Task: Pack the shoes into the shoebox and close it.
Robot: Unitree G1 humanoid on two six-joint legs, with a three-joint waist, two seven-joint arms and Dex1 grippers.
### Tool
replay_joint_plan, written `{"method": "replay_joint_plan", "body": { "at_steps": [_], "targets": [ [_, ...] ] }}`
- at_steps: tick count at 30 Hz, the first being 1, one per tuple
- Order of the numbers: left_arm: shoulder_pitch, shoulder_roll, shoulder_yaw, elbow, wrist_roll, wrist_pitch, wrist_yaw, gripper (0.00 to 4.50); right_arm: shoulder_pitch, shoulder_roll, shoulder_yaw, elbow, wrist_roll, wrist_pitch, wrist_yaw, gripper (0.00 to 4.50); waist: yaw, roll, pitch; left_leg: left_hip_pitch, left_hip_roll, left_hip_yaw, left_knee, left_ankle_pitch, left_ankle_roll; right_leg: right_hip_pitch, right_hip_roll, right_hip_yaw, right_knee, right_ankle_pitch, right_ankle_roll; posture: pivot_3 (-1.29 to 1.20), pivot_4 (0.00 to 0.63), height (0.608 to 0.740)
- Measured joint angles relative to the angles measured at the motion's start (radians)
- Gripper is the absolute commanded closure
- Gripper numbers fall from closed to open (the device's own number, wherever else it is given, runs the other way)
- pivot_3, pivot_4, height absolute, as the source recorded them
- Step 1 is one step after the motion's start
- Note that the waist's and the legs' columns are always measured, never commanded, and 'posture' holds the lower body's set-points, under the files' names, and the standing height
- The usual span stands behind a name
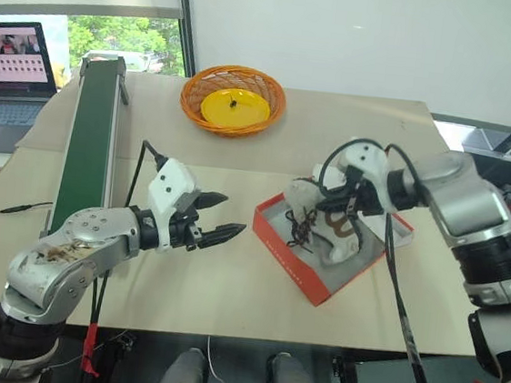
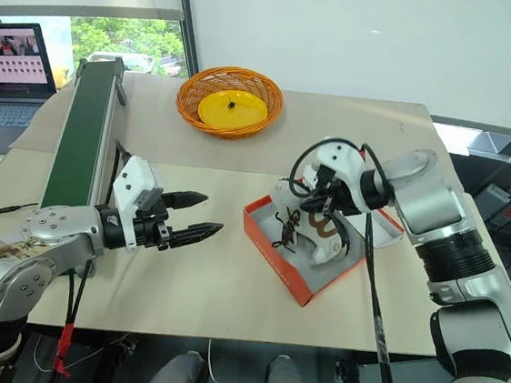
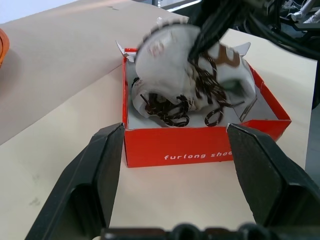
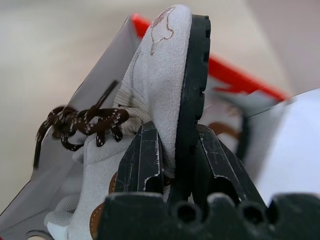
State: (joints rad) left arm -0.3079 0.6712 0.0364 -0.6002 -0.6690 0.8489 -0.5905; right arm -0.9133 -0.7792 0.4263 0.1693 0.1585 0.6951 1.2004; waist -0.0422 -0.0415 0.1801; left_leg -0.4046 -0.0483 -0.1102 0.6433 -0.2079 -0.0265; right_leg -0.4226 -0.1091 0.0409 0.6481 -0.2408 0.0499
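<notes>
Left eye view: left gripper (image 1: 219, 217) hovers over the surface (image 1: 227, 289) nr its front-left part, fingers spread, nothing betw them, pointing across at the shoebox (image 1: 295, 267). Left wrist view shows the same: both fingers (image 3: 95, 170) wide apart w/ the box's red front wall and white lettering framed betw them, well clear of it.

Shoebox sits open on the surface's right half, nr the front edge, turned at an angle to that edge, one corner aimed at the front. White inside. One of the shoes (image 3: 165, 102) lies in the box, dark laces spilling loose. The other shoe (image 1: 314, 202) is tilted over the box's far side, partly inside, toe end up.

Right gripper (image 1: 350, 201) is clamped on that 2nd shoe; right wrist view has the fingers (image 4: 142, 160) pinching its grey side and black sole (image 4: 192, 85) betw them, laces (image 4: 82, 122) dangling beside.

Further back, along the left edge, a long green conveyor (image 1: 87, 137) runs front to back. At the far edge, nr the middle, an orange wicker basket (image 1: 235, 84) w/ a yellow dish (image 1: 235, 107) in it. Off the far-left corner, a laptop (image 1: 12, 70), screen lit.
</notes>
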Motion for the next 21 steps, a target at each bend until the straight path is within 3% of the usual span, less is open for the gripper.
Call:
{"method": "replay_joint_plan", "body": {
  "at_steps": [6,10,12,15,21],
  "targets": [
    [0.000,0.000,0.001,-0.019,-0.005,0.006,0.011,1.02,0.038,0.053,0.019,0.080,-0.060,-0.064,-0.005,4.14,-0.002,0.000,0.000,0.001,0.000,0.000,0.000,0.000,0.000,0.000,0.000,0.000,0.001,0.000,0.000,0.00,0.150,0.740],
    [-0.001,0.001,0.003,-0.021,-0.009,0.008,0.013,1.02,0.033,0.148,0.023,0.238,-0.107,-0.158,-0.043,4.14,-0.004,0.000,0.000,0.002,0.000,0.001,0.000,0.000,0.000,0.001,0.000,0.000,0.001,0.000,0.000,0.00,0.150,0.740],
    [0.000,0.002,0.005,-0.023,-0.016,0.010,0.014,0.98,0.014,0.184,0.023,0.326,-0.138,-0.219,-0.060,3.15,-0.002,0.000,0.000,0.002,0.001,0.001,0.000,0.000,0.000,0.002,0.000,0.000,0.001,0.000,0.000,0.00,0.150,0.740],
    [-0.001,0.003,0.005,-0.027,-0.025,0.021,0.019,0.98,-0.020,0.237,0.021,0.459,-0.169,-0.303,-0.089,2.24,-0.004,-0.001,0.000,0.004,0.001,0.001,0.000,0.000,0.000,0.003,0.001,0.001,0.001,0.001,0.000,0.00,0.150,0.740],
    [-0.001,0.015,0.006,-0.044,-0.044,0.038,0.020,0.98,-0.020,0.258,0.001,0.455,-0.176,-0.312,-0.066,0.19,-0.004,-0.001,0.000,0.004,0.001,0.001,0.000,0.000,0.000,0.003,0.001,0.001,0.001,0.001,0.000,0.00,0.150,0.740]
  ]
}}
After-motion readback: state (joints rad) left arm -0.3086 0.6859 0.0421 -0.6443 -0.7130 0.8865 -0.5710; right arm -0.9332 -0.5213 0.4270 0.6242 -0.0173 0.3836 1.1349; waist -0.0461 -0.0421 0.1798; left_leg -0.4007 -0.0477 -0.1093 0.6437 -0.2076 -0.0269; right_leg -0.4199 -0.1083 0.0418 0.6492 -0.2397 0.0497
